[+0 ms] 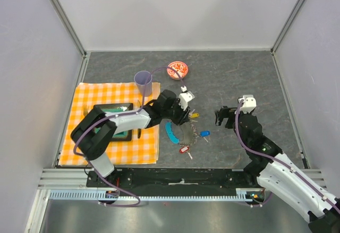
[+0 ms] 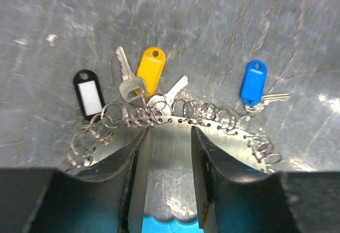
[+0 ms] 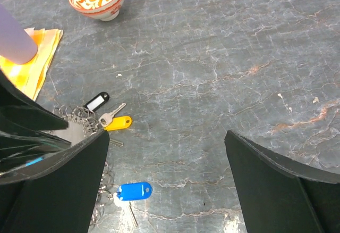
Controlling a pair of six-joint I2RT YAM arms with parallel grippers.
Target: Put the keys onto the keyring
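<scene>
The keyring [image 1: 192, 130] lies mid-table as a grey metal arc with several small wire rings [image 2: 234, 136] and a light-blue crescent [image 1: 171, 133]. My left gripper [image 1: 182, 118] is down over it. In the left wrist view the jaws [image 2: 164, 132] stand partly apart above the metal arc, with the blue piece [image 2: 170, 225] between them. Beyond the arc lie the black-tag key [image 2: 88, 93], the yellow-tag key [image 2: 150, 71] and the blue-tag key [image 2: 253, 81]. The red-tag key [image 1: 184, 149] lies nearer the bases. My right gripper [image 1: 222, 117] hovers open and empty [image 3: 167, 137] right of the keys.
A small red patterned bowl [image 1: 178, 69] and a purple cup [image 1: 143, 81] stand behind the keys. An orange checked cloth [image 1: 106, 132] with a dark tray [image 1: 114, 108] covers the left side. Grey walls enclose the table.
</scene>
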